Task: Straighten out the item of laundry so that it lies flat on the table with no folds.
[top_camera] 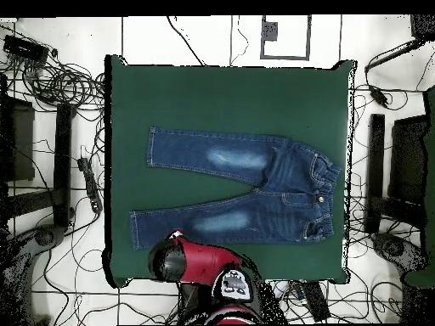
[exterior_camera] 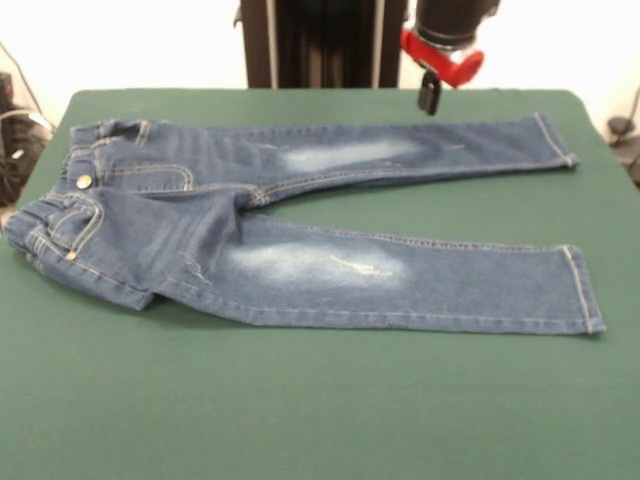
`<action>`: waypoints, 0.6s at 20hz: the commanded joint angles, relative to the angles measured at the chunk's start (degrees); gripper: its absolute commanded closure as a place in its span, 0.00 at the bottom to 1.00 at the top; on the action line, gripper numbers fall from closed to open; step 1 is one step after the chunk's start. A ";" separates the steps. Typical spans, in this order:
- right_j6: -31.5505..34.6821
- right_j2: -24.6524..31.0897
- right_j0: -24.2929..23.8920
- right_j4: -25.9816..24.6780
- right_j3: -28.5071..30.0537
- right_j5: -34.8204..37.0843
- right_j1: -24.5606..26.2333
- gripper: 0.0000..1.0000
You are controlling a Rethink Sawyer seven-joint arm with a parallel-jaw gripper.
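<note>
The item of laundry (exterior_camera: 300,240) is a pair of small blue denim jeans spread on the green table (exterior_camera: 300,410). In the front view the waistband lies at the left and both legs run to the right, slightly splayed, with whitish patches on the thighs. The near hip looks a little bunched at the waistband. My gripper (exterior_camera: 429,97) hangs under a red wrist part, above the table's far edge beyond the far leg, apart from the cloth. In the overhead view the jeans (top_camera: 246,195) lie mid-table (top_camera: 212,102) and the arm's end (top_camera: 170,259) sits just below the lower leg's cuff end.
Tangled cables (top_camera: 59,85) cover the floor to the left of the table in the overhead view. Black stands (top_camera: 374,170) flank the table's right side. Green cloth surrounds the jeans on every side.
</note>
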 commanded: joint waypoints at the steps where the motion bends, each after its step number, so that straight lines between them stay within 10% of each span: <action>1: 1.19 0.51 2.94 -0.12 -9.28 5.48 0.88 1.00; 12: -1.87 1.24 2.44 -1.78 -16.39 12.64 -0.35 1.00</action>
